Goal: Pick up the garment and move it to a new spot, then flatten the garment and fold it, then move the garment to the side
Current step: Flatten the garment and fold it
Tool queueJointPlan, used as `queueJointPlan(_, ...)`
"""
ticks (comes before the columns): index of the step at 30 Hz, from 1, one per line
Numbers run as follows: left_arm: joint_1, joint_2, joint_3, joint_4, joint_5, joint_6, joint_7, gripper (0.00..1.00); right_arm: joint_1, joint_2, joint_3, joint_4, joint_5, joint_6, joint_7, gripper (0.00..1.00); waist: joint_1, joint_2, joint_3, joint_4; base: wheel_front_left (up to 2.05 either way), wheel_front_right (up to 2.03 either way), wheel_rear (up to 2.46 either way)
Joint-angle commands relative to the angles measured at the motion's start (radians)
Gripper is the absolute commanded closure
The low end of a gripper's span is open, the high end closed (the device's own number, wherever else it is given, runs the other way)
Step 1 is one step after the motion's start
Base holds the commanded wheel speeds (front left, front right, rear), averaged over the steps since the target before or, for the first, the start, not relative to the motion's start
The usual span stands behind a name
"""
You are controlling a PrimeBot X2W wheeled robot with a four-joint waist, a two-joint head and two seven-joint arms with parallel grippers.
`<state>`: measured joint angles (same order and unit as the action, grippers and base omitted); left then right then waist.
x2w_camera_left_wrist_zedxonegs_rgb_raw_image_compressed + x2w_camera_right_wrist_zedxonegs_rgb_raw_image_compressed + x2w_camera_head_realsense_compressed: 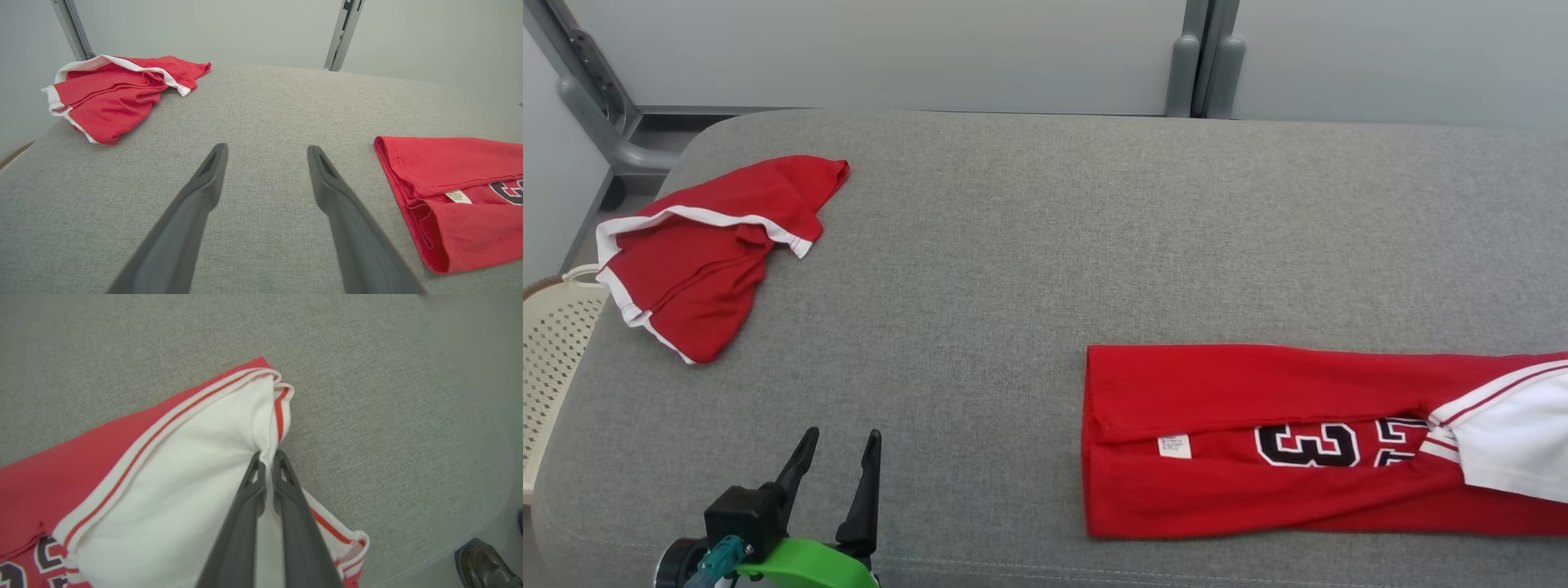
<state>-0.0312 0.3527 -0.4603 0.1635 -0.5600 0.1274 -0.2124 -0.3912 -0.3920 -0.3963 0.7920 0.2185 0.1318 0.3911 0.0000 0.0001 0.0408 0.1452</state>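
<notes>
On my head feed the garment (1241, 441), a red jersey with dark, white-edged numerals and a white sleeve trimmed in red stripes, lies along the lower right of the frame on the grey padded surface (1013, 245). It is folded lengthwise into a long band, the upper flap laid over the lower half. A small white label (1174, 446) shows at the seam near its left end. Its right end runs off the frame's right edge.

On the right wrist feed, my right pincer (268, 455) is pressed together on a pinch of the white sleeve (184, 477) at the centre of the frame, close to the striped cuff. The cloth bunches into the fingertips and spreads toward the lower left. A person's dark shoe (484, 561) sits in the lower right corner, beyond the edge of the surface.

My left pincer (842, 434) sits at the lower left of the head feed, spread and holding nothing, well apart from the garment. On the left wrist feed its fingers (202, 183) frame bare grey fabric, with the garment's folded left end at the right of the frame.

A crumpled red cloth (711, 245) with white trim lies in the upper left of the head feed, near the surface's corner. A cream perforated basket (551, 343) shows at the left edge, beside the surface.
</notes>
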Motion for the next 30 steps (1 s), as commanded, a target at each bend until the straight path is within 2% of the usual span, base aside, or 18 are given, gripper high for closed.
queueJointPlan(1,0.011,0.002,-0.002,-0.004,-0.001,0.005,0.002,0.00,-0.008,-0.016,-0.022,-0.014,-0.027,-0.002,-0.001,1.00,0.0000,-0.0001,-0.002,0.000,0.00,0.00,0.00)
queueJointPlan(6,0.016,0.000,-0.006,-0.008,-0.005,0.008,0.003,0.00,0.005,-0.045,-0.096,-0.070,-0.127,-0.002,0.026,1.00,0.0000,-0.0001,-0.007,-0.001,0.00,0.00,0.00)
queueJointPlan(12,0.020,-0.003,-0.009,-0.007,-0.010,0.014,0.002,0.00,0.018,-0.012,-0.114,-0.148,-0.176,-0.002,0.078,1.00,0.0000,-0.0001,-0.018,-0.007,0.00,0.00,0.00)
queueJointPlan(21,0.029,-0.014,-0.020,0.004,-0.020,0.014,-0.001,0.00,0.098,0.076,-0.019,-0.329,-0.075,-0.002,0.233,1.00,0.0000,-0.0001,-0.045,-0.025,0.00,0.00,0.00)
queueJointPlan(30,0.036,-0.024,-0.033,0.016,-0.024,0.011,-0.007,0.00,0.178,0.132,0.172,-0.546,0.032,-0.001,0.342,1.00,0.0000,-0.0001,-0.070,-0.042,0.00,0.00,0.00)
